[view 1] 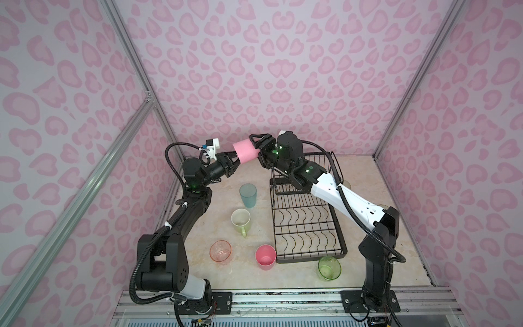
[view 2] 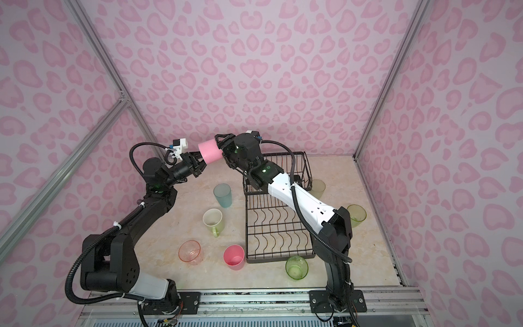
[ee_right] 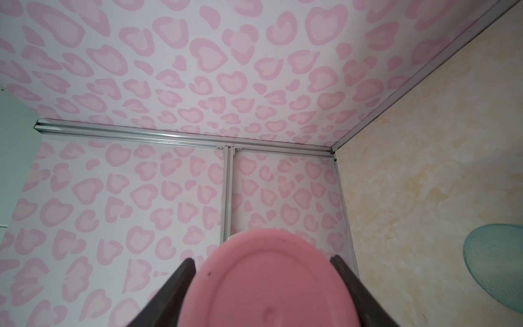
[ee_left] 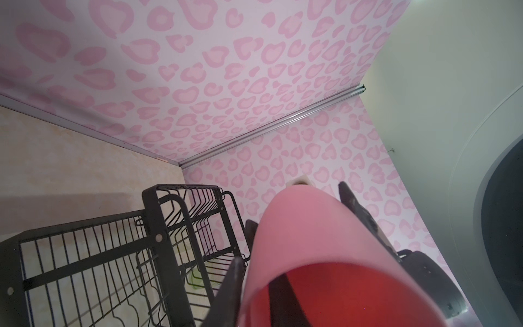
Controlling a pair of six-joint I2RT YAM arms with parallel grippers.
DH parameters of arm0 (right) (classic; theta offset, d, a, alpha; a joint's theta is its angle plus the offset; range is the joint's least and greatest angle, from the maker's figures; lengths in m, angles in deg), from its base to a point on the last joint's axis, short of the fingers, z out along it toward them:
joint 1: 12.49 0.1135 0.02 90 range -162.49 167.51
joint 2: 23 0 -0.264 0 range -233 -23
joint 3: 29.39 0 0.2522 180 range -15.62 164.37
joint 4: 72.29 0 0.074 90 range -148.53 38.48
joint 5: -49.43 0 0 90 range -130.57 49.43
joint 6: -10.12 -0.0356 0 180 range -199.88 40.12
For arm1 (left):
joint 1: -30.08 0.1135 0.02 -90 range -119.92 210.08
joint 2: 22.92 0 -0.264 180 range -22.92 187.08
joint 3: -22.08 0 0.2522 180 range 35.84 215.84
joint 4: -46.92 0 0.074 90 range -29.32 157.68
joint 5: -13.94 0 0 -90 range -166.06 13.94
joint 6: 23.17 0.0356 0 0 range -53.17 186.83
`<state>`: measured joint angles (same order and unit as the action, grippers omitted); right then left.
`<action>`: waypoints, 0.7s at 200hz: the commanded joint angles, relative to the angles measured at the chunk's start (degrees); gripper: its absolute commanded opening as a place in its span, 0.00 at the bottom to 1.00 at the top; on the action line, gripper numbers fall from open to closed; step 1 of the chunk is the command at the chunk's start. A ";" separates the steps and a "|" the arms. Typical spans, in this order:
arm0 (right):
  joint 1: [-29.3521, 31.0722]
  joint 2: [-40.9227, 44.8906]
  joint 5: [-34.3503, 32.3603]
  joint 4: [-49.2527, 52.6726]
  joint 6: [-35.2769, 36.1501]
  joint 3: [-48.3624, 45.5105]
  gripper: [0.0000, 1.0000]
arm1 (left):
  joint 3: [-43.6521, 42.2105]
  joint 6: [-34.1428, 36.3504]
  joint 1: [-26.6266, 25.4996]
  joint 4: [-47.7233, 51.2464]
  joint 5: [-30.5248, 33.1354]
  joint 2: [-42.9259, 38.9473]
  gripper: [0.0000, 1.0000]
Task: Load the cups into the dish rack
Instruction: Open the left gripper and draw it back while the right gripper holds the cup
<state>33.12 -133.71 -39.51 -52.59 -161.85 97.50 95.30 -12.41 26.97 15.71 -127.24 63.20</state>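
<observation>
Upper centre in a top view, above the marbled table (view 1: 260, 181), the left gripper (view 1: 235, 162) straddles the mouth of a pink tumbler (view 1: 245, 153) that lies sideways in mid-air, one finger inside and one outside (whether it pinches the wall I cannot tell). The right gripper (view 1: 258, 150) clasps the tumbler's base, a finger pressed on each side. Lower down stand a clear pink glass (view 1: 220, 252), mug (view 1: 240, 220), teal tumbler (view 1: 248, 194) and second pink tumbler (view 1: 265, 256). Right of them are the dish rack (view 1: 310, 259) and a green glass (view 1: 329, 267).
</observation>
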 commanded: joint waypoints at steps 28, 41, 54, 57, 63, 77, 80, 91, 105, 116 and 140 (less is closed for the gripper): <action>0.45 2.46 -5.93 -2.08 5.01 -2.18 0.61 | -0.19 2.41 0.11 -0.69 -1.46 -0.49 0.50; 0.42 3.00 -6.88 -2.11 6.61 -2.33 0.61 | -0.50 3.07 0.17 0.55 -1.80 -1.20 0.54; 0.45 3.61 -7.93 -2.28 8.65 -2.55 0.61 | -0.95 3.94 0.54 2.02 -2.00 -2.03 0.58; 0.45 3.80 -8.21 -2.25 9.13 -2.61 0.61 | -1.01 4.19 0.60 2.52 -2.07 -2.31 0.59; 0.45 4.11 -8.80 -2.16 10.17 -2.66 0.61 | -1.21 4.91 0.72 3.70 -2.17 -2.82 0.61; 0.44 5.33 -9.85 -2.12 12.80 -3.40 0.61 | -1.54 7.21 1.19 7.23 -2.34 -4.28 0.66; 0.45 5.69 -10.16 -2.00 13.61 -3.63 0.60 | -1.54 7.95 1.34 8.31 -2.35 -4.52 0.67; 0.45 6.90 -10.94 -2.06 15.86 -4.65 0.61 | -1.39 11.11 1.61 12.99 -2.37 -6.00 0.69; 0.45 8.99 -11.39 -2.45 20.01 -6.80 0.60 | -0.90 16.15 2.19 21.07 -1.66 -7.94 0.71; 0.45 11.11 -11.52 -2.81 23.01 -8.94 0.60 | -0.16 20.71 2.48 28.53 -0.53 -9.51 0.72; 1.20 16.64 -12.14 -3.00 32.57 -15.02 0.60 | 1.08 30.16 2.66 43.24 4.33 -12.83 0.74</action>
<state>33.62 -121.21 -49.96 -53.64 -141.53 86.94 94.97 4.97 29.40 41.37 -127.06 53.30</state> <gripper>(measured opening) 0.659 0.739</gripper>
